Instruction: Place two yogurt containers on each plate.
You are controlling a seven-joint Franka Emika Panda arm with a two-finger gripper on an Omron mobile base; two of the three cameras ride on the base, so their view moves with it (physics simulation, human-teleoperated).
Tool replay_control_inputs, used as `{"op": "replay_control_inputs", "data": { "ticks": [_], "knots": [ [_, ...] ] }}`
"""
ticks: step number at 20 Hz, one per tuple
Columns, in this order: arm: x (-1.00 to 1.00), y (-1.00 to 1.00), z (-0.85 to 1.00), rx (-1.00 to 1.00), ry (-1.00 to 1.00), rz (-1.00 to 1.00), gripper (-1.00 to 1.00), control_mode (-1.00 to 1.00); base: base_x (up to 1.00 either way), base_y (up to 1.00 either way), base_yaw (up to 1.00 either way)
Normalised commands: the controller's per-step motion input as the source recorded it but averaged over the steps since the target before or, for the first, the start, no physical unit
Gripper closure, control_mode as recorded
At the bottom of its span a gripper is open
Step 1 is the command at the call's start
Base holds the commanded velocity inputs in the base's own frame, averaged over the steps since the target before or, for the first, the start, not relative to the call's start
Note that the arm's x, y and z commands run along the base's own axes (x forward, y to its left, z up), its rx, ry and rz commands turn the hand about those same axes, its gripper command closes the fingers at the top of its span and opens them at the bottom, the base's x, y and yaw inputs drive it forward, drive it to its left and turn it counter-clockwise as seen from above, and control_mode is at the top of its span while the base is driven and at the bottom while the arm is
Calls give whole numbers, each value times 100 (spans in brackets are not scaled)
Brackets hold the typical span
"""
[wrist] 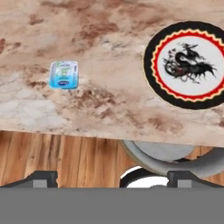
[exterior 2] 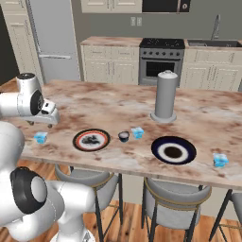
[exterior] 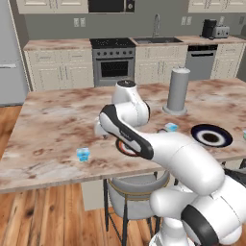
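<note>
Fingers (wrist: 111,177) stand wide open, holding nothing. The nearest pale blue yogurt cup (wrist: 64,75) sits on the surface (wrist: 109,52), at nine o'clock from the red-rimmed plate (wrist: 189,64); probably light, thin-walled, best pinched across its sides.

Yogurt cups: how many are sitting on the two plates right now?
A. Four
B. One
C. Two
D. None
D. The red-rimmed plate and the blue-rimmed plate both lie bare, while the three blue cups and the dark cup all rest on the counter beside them.
</note>
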Motion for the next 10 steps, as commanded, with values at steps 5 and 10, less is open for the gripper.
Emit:
{"op": "replay_control_inputs", "data": {
  "ticks": [5,10],
  "knots": [
    [2,42,-30,0,4,0,-100,-100,0,0,0],
    [4,39,-28,0,2,0,-100,-100,0,0,0]
  ]
}}
